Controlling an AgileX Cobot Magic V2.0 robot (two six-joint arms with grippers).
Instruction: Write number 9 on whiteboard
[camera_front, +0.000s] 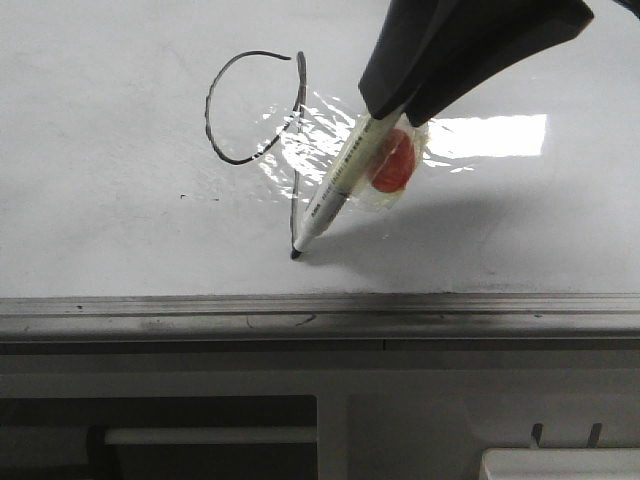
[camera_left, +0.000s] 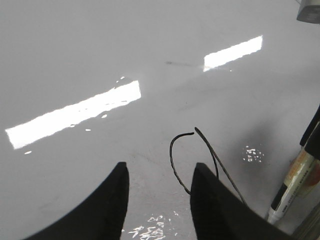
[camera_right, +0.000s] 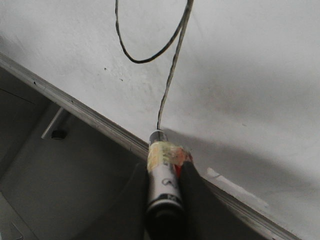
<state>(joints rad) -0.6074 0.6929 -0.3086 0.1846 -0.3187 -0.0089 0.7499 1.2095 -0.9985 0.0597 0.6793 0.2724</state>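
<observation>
Whiteboard (camera_front: 120, 230): glossy white, flat, glare patches, grey rail along near edge. The 9 (camera_front: 293, 150): thin black line, open rounded loop, long straight stem ending near the rail.

Right gripper (camera_front: 400, 108) clamps a tilted marker (camera_front: 340, 180), tip touching the whiteboard (camera_front: 120, 240) at the foot of the number 9 (camera_front: 255, 110): open loop, long stem. A grey edge rail (camera_front: 320, 312) borders the board's near side.
</observation>
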